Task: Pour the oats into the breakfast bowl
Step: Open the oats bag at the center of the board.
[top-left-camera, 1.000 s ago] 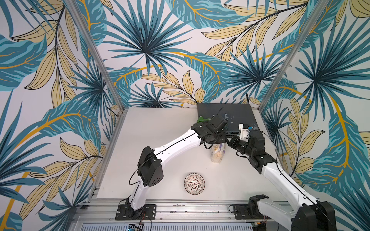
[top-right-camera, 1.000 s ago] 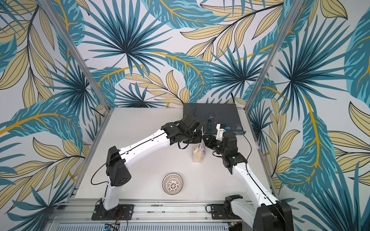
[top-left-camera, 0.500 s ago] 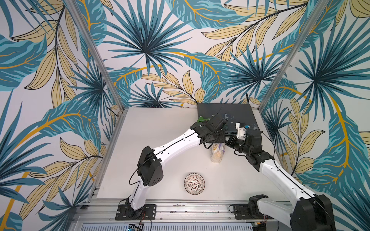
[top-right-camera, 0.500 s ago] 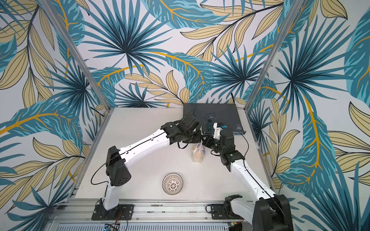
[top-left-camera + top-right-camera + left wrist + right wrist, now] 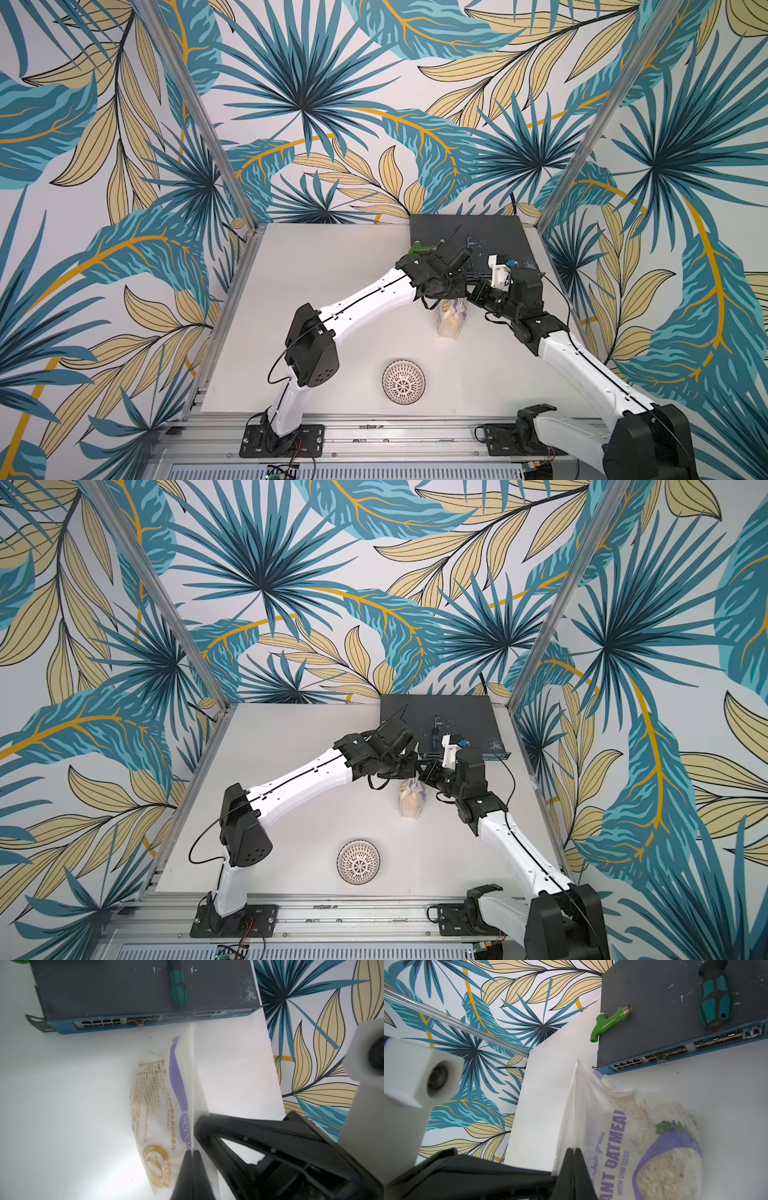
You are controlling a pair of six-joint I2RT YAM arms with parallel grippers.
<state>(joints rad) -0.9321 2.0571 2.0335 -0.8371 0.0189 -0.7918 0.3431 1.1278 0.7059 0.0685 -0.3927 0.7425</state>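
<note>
1 oats pouch (image 5: 451,318) upright on table (image 5: 332,270), just in front of 1 network switch (image 5: 124,987). 2 grippers on it: left gripper (image 5: 192,1153) and right gripper (image 5: 573,1150) each pinch its top seam. 1 breakfast bowl (image 5: 403,381) well apart, nearer the arm bases. On the switch: 1 screwdriver (image 5: 178,991), 1 green tap fitting (image 5: 609,1022).

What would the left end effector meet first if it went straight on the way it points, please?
The left end effector is shut on the pouch edge, so it would push into the pouch first, then probably the table; depth is unclear.
</note>
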